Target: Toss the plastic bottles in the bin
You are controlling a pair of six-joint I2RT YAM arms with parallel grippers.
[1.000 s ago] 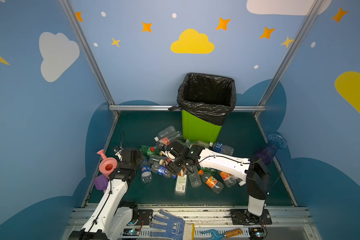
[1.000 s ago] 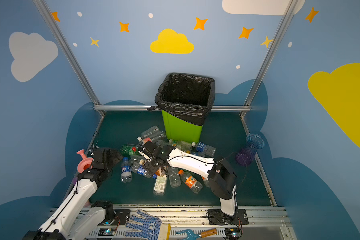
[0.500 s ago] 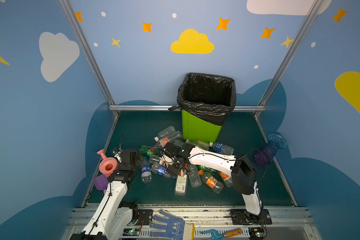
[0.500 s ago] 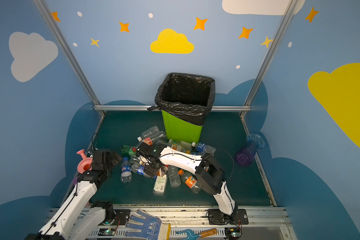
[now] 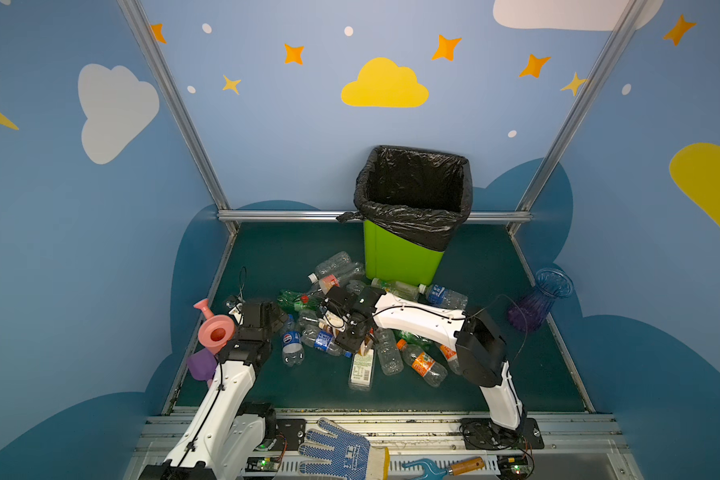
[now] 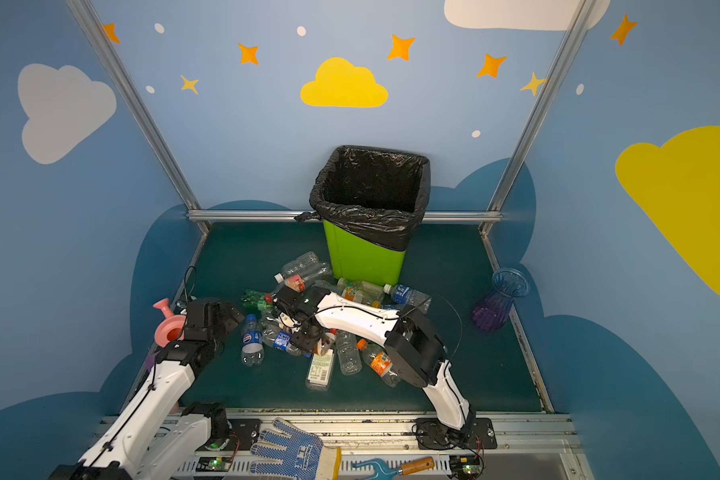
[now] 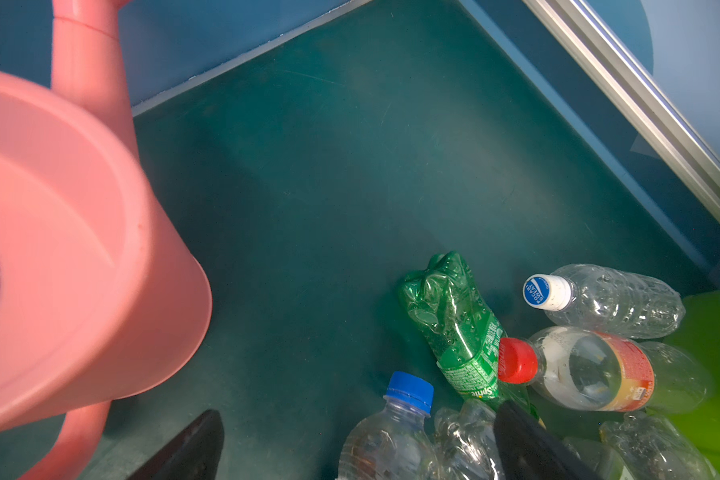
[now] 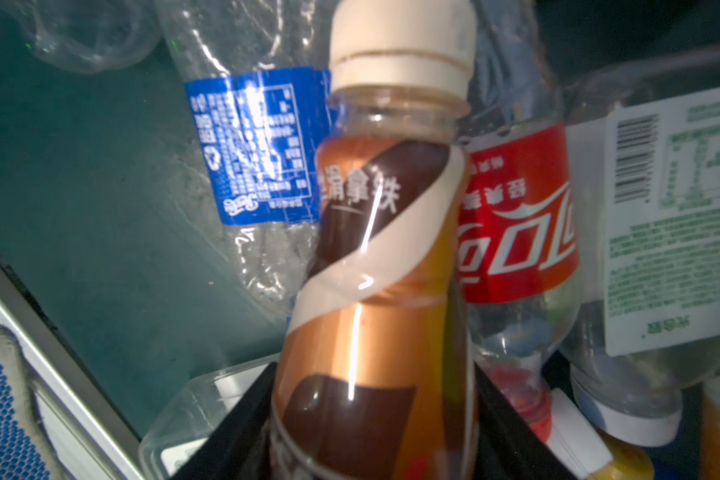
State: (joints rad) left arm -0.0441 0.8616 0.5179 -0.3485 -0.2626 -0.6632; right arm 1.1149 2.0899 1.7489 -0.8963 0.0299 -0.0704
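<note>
Several plastic bottles (image 5: 422, 363) lie in a heap on the green floor in front of the lime-green bin (image 5: 404, 253) with its black bag. My right gripper (image 8: 375, 436) reaches across into the heap (image 6: 341, 353) and is shut on a brown-labelled bottle (image 8: 375, 249) with a cream cap, one black finger (image 8: 233, 436) on each side. In both top views that gripper (image 5: 360, 343) sits low over the middle of the pile. My left gripper (image 7: 358, 449) is open at the pile's left edge, a blue-capped clear bottle (image 7: 391, 436) between its fingers, untouched. A green bottle (image 7: 454, 320) lies just beyond.
A pink watering can (image 5: 215, 330) stands right beside the left gripper (image 5: 281, 318). A blue-purple vase (image 5: 537, 299) stands at the right wall. A blue-dotted glove (image 5: 337, 453) and a wooden-handled tool (image 5: 445, 467) lie on the front rail.
The right arm's elbow swung to the left and its jaws closed in on the brown-labelled bottle. The left arm stayed put.
</note>
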